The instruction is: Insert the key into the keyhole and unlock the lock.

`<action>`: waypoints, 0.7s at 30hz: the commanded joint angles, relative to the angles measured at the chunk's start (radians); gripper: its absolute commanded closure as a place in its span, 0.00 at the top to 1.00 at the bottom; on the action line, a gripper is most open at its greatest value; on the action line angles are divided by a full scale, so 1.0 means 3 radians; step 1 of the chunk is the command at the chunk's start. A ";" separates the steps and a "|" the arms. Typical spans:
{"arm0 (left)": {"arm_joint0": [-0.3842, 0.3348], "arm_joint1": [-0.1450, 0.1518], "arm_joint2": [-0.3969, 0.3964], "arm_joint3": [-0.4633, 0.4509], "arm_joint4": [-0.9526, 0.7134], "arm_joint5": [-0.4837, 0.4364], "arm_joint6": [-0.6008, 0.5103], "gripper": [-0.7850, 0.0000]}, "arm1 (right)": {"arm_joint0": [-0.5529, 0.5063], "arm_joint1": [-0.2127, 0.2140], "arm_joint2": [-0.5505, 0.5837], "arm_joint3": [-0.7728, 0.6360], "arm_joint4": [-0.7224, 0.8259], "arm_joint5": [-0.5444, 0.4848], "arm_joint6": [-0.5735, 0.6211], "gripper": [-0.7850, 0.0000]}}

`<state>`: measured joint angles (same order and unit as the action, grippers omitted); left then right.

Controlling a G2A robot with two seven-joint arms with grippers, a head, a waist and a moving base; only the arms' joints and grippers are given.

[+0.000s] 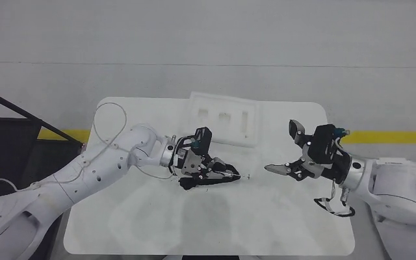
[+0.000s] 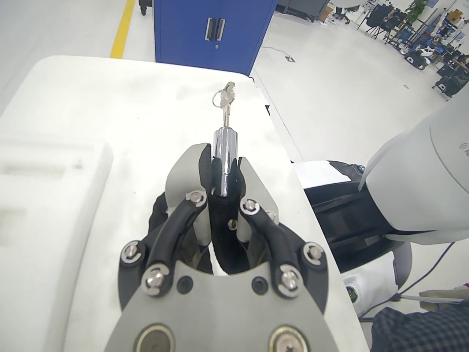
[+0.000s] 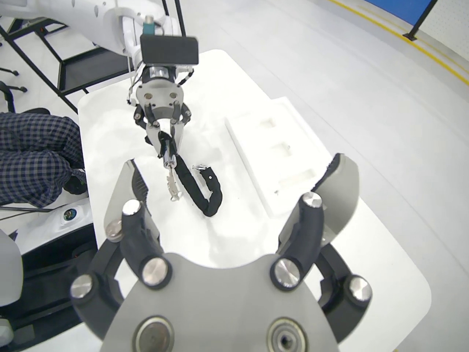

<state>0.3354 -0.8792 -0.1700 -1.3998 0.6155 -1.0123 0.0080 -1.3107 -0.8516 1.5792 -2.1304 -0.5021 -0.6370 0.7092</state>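
No legible text, labels, numbers or signs anywhere in view.

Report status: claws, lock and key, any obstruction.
Left claw shut on lock; key inserted in its end. Cable's free end loose on table. Right claw open, empty, facing key. Foam tray off to side.
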 commanded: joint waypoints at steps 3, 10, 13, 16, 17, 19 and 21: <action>0.0122 -0.0065 0.0000 0.0090 0.0216 0.0000 0.0044 0.00 | 0.0037 0.0013 0.0039 0.0040 0.0156 0.0074 0.0125 1.00; 0.0218 -0.0274 0.0000 0.0346 0.0668 0.0000 0.0127 0.01 | 0.0103 0.0029 0.0016 0.0078 0.0291 0.0132 0.0266 1.00; 0.0256 -0.0375 0.0000 0.0424 0.0801 0.0000 0.0220 0.64 | 0.0112 0.0034 0.0009 0.0105 0.0331 0.0152 0.0285 1.00; 0.0294 -0.0463 0.0000 0.0559 0.0860 0.0000 0.0253 1.00 | 0.0109 0.0038 0.0013 0.0127 0.0362 0.0169 0.0284 1.00; 0.0290 -0.0490 0.0000 0.0611 0.0870 0.0000 0.0256 1.00 | 0.0106 0.0038 0.0011 0.0137 0.0379 0.0178 0.0280 1.00; 0.0257 -0.0539 0.0000 0.0704 0.0883 0.0000 0.0287 1.00 | 0.0105 0.0039 -0.0001 0.0159 0.0419 0.0193 0.0271 1.00; 0.0196 -0.0579 0.0000 0.0788 0.0893 0.0000 0.0353 1.00 | 0.0117 0.0039 -0.0025 0.0189 0.0442 0.0200 0.0269 1.00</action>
<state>0.4052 -1.0472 -0.1700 -1.1769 0.8815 -1.0123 0.1014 -1.2778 -0.8398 1.5757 -2.0785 -0.3727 -0.5779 0.7903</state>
